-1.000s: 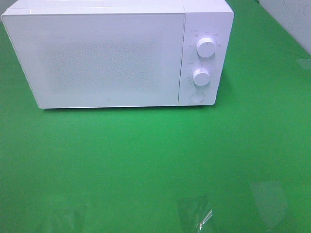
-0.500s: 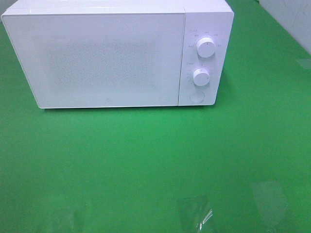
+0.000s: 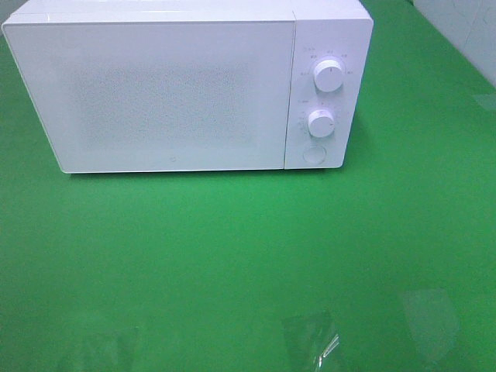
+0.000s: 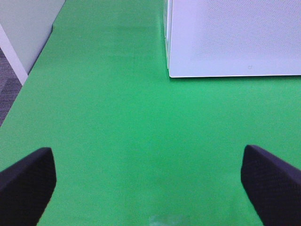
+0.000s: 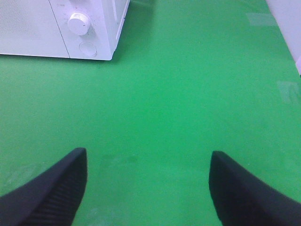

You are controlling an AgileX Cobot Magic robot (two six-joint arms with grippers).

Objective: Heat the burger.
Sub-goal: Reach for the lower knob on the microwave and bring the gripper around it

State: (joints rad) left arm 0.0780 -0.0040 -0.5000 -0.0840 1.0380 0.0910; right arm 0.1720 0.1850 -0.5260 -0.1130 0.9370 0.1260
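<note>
Although the burger is the thing you are after, you cannot tell where it is: none of your views shows it, and the shut door of the oven gives no look inside. You have a white box-shaped microwave oven (image 3: pixel 186 89) standing at the far side of the green tabletop (image 3: pixel 232 256). Its wide frosted white door (image 3: pixel 159 97) is closed flush with the front. On the control strip to the right of that door sit two round white knobs, the upper knob (image 3: pixel 328 76) above the lower knob (image 3: pixel 320 122). A round white button (image 3: pixel 312 154) sits just beneath them. Near the front edge of the tabletop you can see a few shiny clear patches (image 3: pixel 312 341) lying flat on the green.

Your left fingers (image 4: pixel 26 186), black and textured, stand wide apart at the two sides of the left wrist view. Only bare green lies between them, and they hold nothing. Ahead of them, well apart, is the lower corner of the microwave oven on its door side.

Your right fingers (image 5: pixel 51 193), also black, are spread apart too and grip nothing, with bare tabletop between them. Ahead of them, again well apart, you see the control end of the microwave oven, where one white knob sits with the round white button below it.
</note>
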